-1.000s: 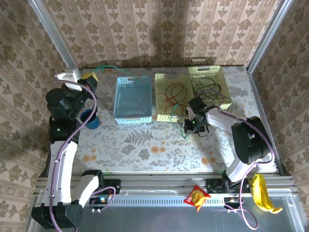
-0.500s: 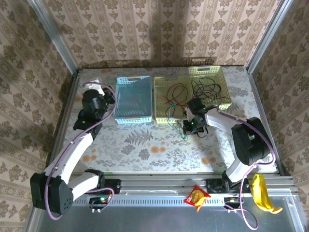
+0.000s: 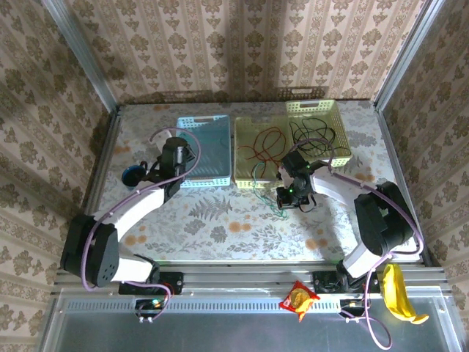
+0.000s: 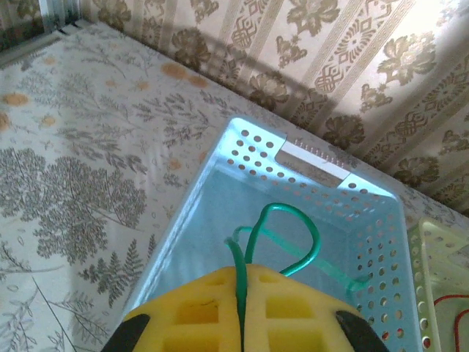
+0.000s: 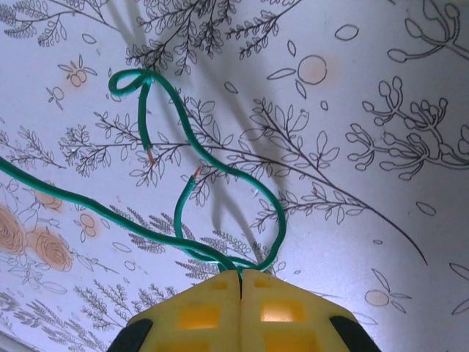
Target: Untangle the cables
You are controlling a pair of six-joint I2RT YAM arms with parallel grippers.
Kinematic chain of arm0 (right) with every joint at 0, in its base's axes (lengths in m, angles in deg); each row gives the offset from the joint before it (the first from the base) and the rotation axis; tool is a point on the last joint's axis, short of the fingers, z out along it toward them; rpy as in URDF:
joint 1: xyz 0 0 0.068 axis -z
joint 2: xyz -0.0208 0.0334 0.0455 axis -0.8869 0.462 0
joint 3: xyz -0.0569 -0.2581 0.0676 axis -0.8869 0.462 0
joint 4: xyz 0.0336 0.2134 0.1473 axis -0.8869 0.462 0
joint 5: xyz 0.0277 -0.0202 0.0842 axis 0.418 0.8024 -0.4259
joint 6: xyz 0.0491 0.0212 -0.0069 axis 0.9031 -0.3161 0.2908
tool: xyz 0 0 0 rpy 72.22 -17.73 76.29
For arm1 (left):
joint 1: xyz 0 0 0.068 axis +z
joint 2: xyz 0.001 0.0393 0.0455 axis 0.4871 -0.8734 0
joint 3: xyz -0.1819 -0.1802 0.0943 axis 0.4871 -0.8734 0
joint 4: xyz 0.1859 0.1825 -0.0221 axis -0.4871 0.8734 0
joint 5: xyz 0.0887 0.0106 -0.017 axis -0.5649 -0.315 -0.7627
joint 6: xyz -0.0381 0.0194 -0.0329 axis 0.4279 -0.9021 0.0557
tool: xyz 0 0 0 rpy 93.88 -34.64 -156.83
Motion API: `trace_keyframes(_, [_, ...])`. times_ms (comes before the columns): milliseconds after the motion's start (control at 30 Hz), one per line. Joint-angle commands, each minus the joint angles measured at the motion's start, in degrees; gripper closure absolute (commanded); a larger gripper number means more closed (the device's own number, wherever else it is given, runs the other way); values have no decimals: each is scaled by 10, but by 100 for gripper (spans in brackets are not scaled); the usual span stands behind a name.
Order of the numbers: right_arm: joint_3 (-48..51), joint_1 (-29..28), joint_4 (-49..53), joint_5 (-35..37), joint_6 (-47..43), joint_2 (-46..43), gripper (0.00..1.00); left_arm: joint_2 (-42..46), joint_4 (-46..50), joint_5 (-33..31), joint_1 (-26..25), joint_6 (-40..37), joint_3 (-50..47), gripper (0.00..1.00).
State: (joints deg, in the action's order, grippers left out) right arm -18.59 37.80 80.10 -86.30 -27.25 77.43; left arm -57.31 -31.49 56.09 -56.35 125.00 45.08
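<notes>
Floral-print table (image 3: pixel 220 220).
- Light blue perforated basket (image 3: pixel 209 181) toward far edge, left of centre.
- Pale yellow basket (image 3: pixel 245 182) touching its right side.
- Second pale yellow basket (image 3: pixel 311 107) by far right corner.
- Small blue cup (image 3: pixel 133 175) near left edge.

Grey metal ledge (image 3: pixel 220 315) below near edge.
- Red-orange snack packet (image 3: pixel 299 298) mid-right.
- Banana (image 3: pixel 401 295) at right end.

Damask wallpaper (image 3: pixel 242 44) behind and at both sides.
</notes>
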Motion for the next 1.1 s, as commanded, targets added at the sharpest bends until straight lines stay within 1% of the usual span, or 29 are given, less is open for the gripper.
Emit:
trace_keyframes(0, [2, -4, 30, -4, -8, -21, 100, -15, -28, -27, -11, 33, -1, 79])
trace_keyframes(67, [1, -4, 30, -3, -9, -29, 100, -20, -36, -16, -11, 24, 2, 49])
trace_keyframes(133, [2, -4, 29, -3, -8, -37, 100, -22, -43, 0, -11, 12, 6, 31])
trace_keyframes(167, [2, -4, 28, 0, -7, -43, 100, -22, -43, 10, -11, 7, 10, 24])
trace_keyframes(233, [2, -4, 25, 1, -7, -53, 100, -18, -47, 40, -11, -13, 16, 15])
trace_keyframes(300, [0, -4, 24, 2, -7, -60, 100, -10, -47, 73, -10, -39, 23, 9])
trace_keyframes(367, [-1, -5, 22, 1, -7, -67, 100, -2, -45, 119, -10, -70, 30, 6])
trace_keyframes(433, [0, -4, 20, -1, -8, -73, 100, -1, -36, 179, -10, -98, 40, 5])
trace_keyframes(600, [2, -4, 17, -12, -10, -82, 100, -22, -12, 394, -31, -173, 64, 3])
trace_keyframes(667, [5, -5, 11, -21, -13, -87, 100, -44, 15, 483, -41, -190, 76, 3])
trace_keyframes(700, [7, -6, 6, -26, -14, -91, 100, -54, 27, 509, -46, -194, 83, 4])
trace_keyframes(767, [16, -7, -6, -35, -17, -109, 100, -74, 41, 542, -60, -204, 91, 4])
trace_keyframes(833, [24, -9, -19, -39, -19, -121, 100, -88, 38, 558, -76, -211, 95, 4])
trace_keyframes(900, [32, -9, -34, -42, -20, -156, 100, -103, 24, 572, -87, -208, 98, 5])
trace_keyframes(1067, [27, -10, -49, -35, -23, -175, 100, -153, 8, 579, -107, -205, 130, 8])
